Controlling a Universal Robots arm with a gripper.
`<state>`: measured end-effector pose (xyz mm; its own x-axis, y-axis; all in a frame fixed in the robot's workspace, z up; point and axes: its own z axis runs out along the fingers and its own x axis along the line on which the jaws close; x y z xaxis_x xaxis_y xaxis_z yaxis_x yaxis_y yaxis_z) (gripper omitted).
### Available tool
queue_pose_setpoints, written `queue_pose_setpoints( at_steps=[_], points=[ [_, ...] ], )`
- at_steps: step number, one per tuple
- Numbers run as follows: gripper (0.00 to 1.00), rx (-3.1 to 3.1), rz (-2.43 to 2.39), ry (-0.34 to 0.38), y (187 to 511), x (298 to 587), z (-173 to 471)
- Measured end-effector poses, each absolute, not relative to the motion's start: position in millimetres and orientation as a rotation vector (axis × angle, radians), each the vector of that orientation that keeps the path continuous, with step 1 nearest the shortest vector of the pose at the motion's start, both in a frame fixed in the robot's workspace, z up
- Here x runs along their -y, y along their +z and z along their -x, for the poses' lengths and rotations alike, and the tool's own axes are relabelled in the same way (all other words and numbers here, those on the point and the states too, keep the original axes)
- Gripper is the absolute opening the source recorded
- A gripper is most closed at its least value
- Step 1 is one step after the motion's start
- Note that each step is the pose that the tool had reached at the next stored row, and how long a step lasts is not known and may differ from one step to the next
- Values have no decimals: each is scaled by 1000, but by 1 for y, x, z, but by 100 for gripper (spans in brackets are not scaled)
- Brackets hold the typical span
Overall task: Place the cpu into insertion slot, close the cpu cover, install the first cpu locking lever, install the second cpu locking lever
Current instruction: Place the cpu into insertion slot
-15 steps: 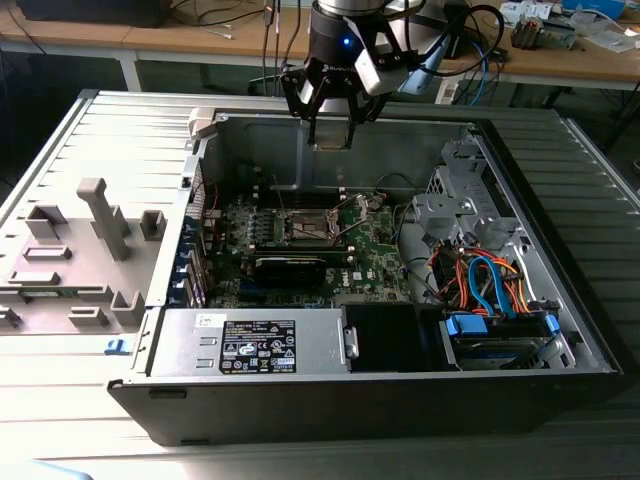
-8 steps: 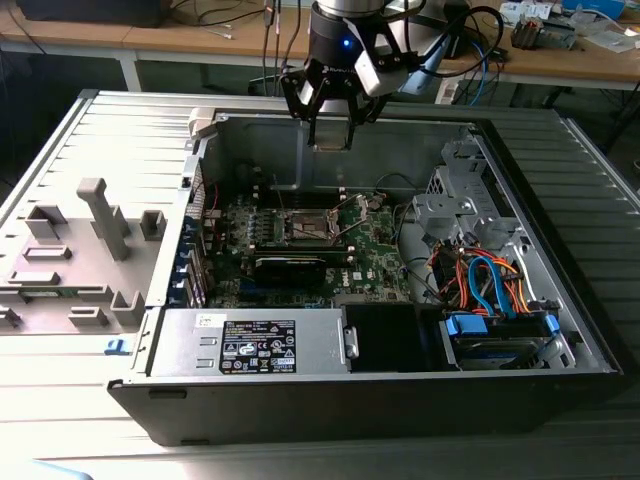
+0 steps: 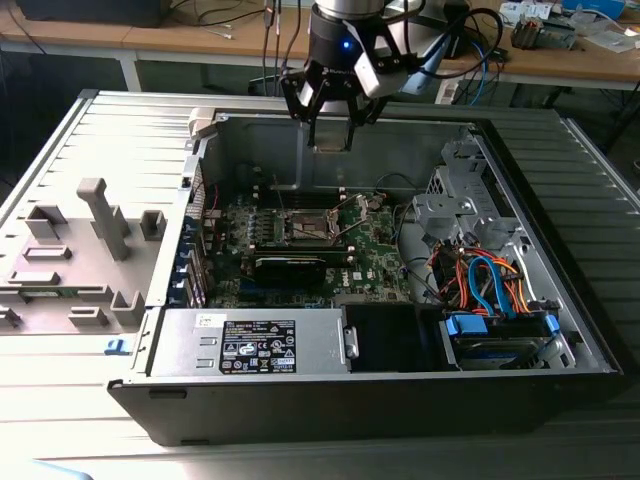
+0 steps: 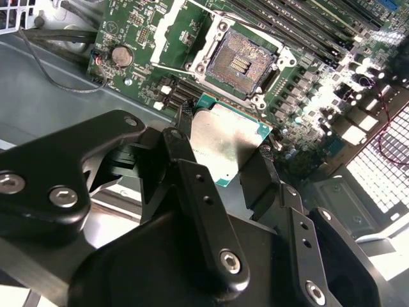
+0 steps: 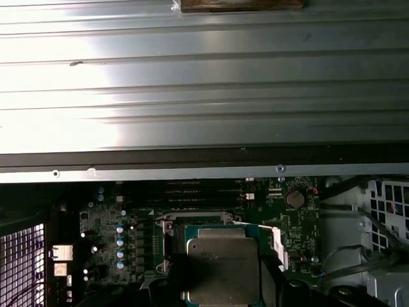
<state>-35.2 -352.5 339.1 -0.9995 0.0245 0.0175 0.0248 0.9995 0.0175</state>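
Cpu [image 4: 227, 141] held in the air and not yet seated: the first step, placing it, is the one in hand. Reading the exterior view from its left, a grey moulded stand [image 3: 95, 235] sits on the ribbed worktop [image 3: 60, 130] just beside the open computer case [image 3: 330, 405]. Inside the case a boxy power supply [image 3: 250, 345] sits at the near wall, and the green board [image 3: 375, 255] lies on the floor with the socket [image 3: 308, 228] near its middle. Above the far wall hangs the pincer [image 3: 331, 140], and on the exterior view's right lies a drive bay with orange and blue cables [image 3: 490, 280]. The pincer is clamped on the chip by two opposite edges, and the dull silver top faces the camera in both wrist views. In the second wrist view the socket lies bare with its dark contact field showing, well apart from the chip. The cover [image 4: 166, 27] looks swung back beside it (I cannot make out the levers with any certainty). By my judgement the move ahead calls for bringing the chip squarely over the socket, corners matched, and lowering it flat without tilt, since a skewed drop could harm the contacts.
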Motion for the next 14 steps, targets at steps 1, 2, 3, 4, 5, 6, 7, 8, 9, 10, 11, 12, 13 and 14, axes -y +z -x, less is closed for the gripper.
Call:
queue_pose_setpoints(
  at_steps=[1, 2, 3, 4, 5, 6, 7, 8, 9, 10, 11, 12, 13, 14],
  points=[
    [55, 3124, 39, -28, 339, 352, 35],
    [55, 3124, 38, -28, 338, 352, 35],
    [55, 3124, 39, -28, 338, 352, 35],
    [55, 3124, 39, -28, 338, 352, 35],
    [55, 3124, 39, -28, 337, 352, 35],
    [55, 3124, 38, -28, 337, 352, 35],
    [55, 3124, 38, -28, 337, 352, 35],
    [55, 3124, 38, -28, 337, 352, 35],
    [55, 3124, 39, -28, 336, 352, 35],
    [55, 3124, 38, -28, 336, 352, 35],
    [55, 3124, 38, -28, 336, 352, 35],
    [55, 3124, 38, -28, 336, 352, 35],
    [55, 3124, 38, -28, 335, 352, 35],
    [55, 3124, 38, -28, 335, 352, 35]
  ],
)
